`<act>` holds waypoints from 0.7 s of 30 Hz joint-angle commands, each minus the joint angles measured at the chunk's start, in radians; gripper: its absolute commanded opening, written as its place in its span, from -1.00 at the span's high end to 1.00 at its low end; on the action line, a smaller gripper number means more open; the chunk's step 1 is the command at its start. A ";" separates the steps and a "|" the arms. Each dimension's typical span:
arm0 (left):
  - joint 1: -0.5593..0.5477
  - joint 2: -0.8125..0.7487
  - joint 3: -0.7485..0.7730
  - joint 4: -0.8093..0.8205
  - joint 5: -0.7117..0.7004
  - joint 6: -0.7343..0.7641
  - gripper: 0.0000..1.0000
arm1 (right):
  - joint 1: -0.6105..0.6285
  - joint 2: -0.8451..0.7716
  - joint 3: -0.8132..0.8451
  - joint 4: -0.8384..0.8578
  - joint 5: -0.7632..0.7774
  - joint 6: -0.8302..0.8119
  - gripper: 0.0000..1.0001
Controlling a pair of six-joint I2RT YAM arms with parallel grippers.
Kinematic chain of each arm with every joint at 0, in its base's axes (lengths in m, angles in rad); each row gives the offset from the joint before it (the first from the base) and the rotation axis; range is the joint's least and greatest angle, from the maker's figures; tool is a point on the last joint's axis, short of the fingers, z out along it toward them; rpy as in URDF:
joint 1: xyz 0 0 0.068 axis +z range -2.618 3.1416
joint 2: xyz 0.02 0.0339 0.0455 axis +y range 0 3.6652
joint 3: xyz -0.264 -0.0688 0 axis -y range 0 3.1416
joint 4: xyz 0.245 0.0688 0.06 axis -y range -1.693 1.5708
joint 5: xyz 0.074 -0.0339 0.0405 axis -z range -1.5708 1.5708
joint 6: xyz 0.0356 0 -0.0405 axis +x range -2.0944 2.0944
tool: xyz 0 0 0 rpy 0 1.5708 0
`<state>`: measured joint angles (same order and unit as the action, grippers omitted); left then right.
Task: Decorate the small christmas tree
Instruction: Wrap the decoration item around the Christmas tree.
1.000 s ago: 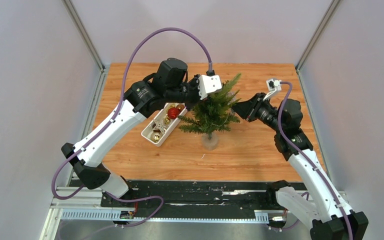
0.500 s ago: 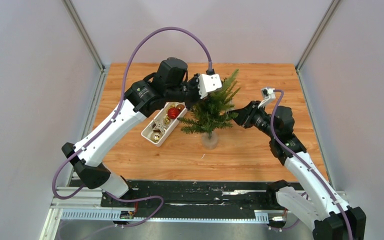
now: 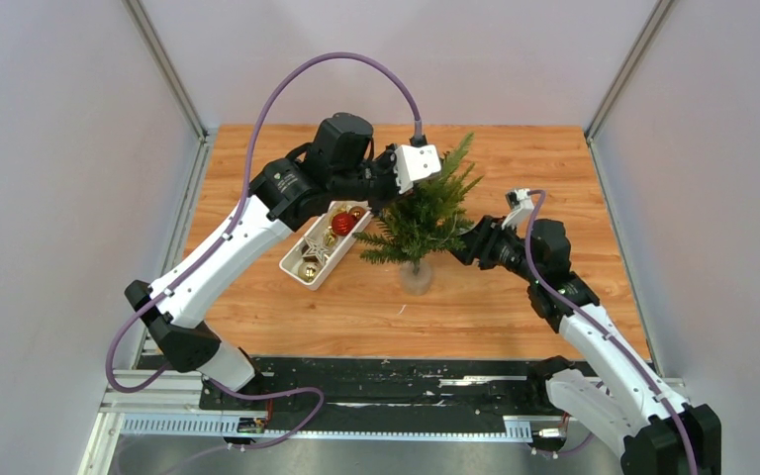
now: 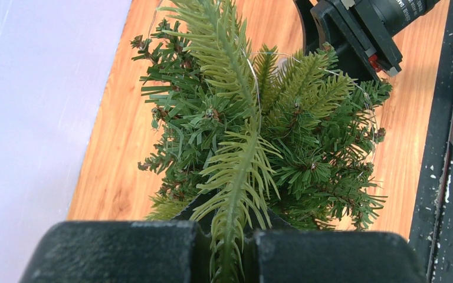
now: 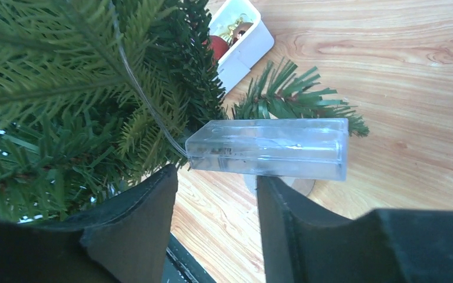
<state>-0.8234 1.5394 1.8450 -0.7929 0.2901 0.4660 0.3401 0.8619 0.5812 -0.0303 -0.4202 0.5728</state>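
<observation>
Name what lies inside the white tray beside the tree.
A red bauble and several gold ornaments fill the white tray; anything beneath them is covered.

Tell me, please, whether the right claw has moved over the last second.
Yes. The right claw has dropped toward the near edge and slightly left, closer to the clear base of the small christmas tree.

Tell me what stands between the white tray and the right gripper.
The small christmas tree stands between the white tray and the right gripper; the top view shows it.
</observation>
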 commanded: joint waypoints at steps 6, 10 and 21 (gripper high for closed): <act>0.005 0.023 0.021 -0.075 -0.015 -0.003 1.00 | 0.005 -0.042 -0.034 -0.063 0.014 -0.044 -0.30; 0.004 0.021 0.017 -0.075 -0.015 -0.003 1.00 | 0.006 -0.070 -0.043 -0.093 -0.007 -0.064 -0.49; 0.004 0.022 0.017 -0.073 -0.020 -0.005 1.00 | 0.004 -0.120 -0.010 -0.217 -0.035 -0.118 -0.65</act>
<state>-0.8234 1.5455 1.8534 -0.7956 0.2897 0.4660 0.3401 0.7731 0.5373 -0.2115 -0.4561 0.4885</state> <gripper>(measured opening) 0.018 0.821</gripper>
